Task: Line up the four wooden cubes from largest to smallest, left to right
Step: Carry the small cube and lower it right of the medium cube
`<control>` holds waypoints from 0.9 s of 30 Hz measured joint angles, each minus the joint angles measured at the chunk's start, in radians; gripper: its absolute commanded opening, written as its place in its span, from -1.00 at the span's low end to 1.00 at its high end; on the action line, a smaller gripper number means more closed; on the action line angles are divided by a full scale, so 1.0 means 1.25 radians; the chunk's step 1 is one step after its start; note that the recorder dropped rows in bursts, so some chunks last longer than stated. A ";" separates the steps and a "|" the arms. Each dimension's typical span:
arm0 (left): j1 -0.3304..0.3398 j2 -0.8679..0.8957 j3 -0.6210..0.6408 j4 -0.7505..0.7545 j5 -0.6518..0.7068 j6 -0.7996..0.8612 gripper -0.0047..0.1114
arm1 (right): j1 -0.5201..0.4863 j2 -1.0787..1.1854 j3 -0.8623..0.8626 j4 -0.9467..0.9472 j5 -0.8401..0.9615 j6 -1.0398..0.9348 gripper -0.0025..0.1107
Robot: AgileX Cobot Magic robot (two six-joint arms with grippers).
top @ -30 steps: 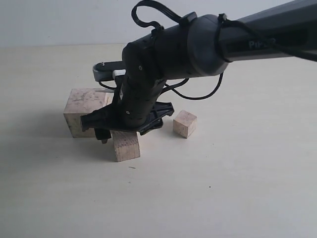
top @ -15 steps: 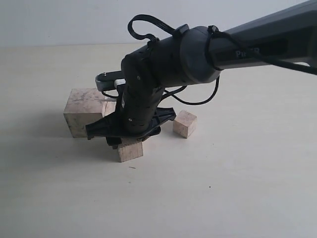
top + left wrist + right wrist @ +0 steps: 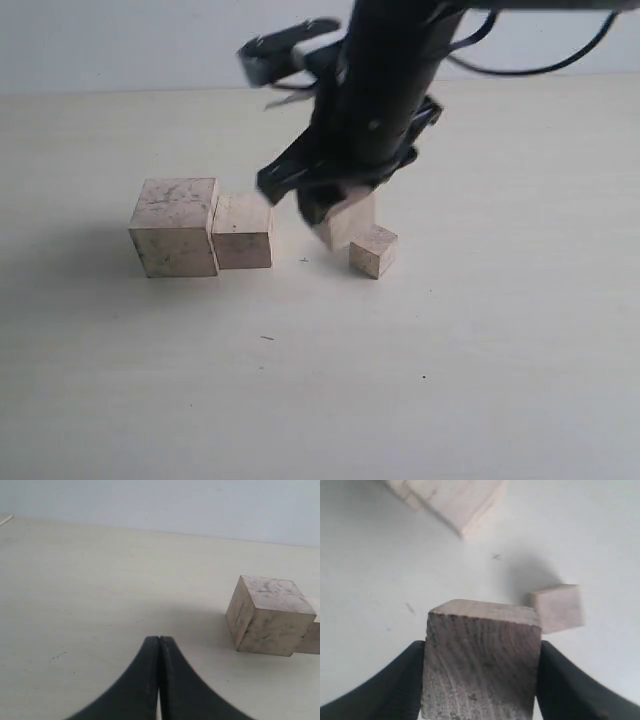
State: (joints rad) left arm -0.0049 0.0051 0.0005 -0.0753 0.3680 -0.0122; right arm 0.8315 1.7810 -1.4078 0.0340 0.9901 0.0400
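Observation:
Four wooden cubes show in the exterior view. The largest cube (image 3: 172, 228) stands at the left with the second-largest cube (image 3: 243, 232) touching its right side. My right gripper (image 3: 335, 205) is shut on the third cube (image 3: 347, 222), held tilted well above the table beside the smallest cube (image 3: 373, 250). The right wrist view shows the held cube (image 3: 482, 655) filling the space between both fingers, the smallest cube (image 3: 557, 607) just beyond it, and the second-largest cube (image 3: 452, 497) farther off. My left gripper (image 3: 159, 640) is shut and holds nothing, some way from the largest cube (image 3: 270, 615).
The pale table (image 3: 480, 380) stretches in front of and to the right of the cubes. A pale wall (image 3: 120, 45) runs behind it. The right arm and its black cable (image 3: 530, 60) come in from the upper right.
My right gripper closed on the third cube in front of the row, lifted it, and carried it up and to the right, next to the smallest cube. The second-largest cube is now uncovered.

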 measured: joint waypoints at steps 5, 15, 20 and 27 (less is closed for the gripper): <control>0.000 0.000 0.000 0.000 0.000 0.000 -0.92 | -0.162 -0.076 0.000 -0.008 -0.010 -0.120 -0.96; 0.000 0.000 0.000 0.000 0.000 0.000 -0.92 | -0.304 -0.038 0.000 0.222 -0.130 -0.425 -0.96; 0.000 0.000 0.000 0.000 0.000 0.000 -0.92 | -0.308 0.048 0.000 0.392 -0.141 -0.705 -0.96; 0.000 0.000 0.000 0.000 0.000 0.000 -0.92 | -0.308 0.135 0.000 0.578 -0.117 -1.133 -0.96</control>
State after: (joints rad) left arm -0.0049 0.0051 0.0005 -0.0753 0.3680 -0.0122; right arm 0.4467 1.9504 -1.4078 0.7570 0.8434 -1.3757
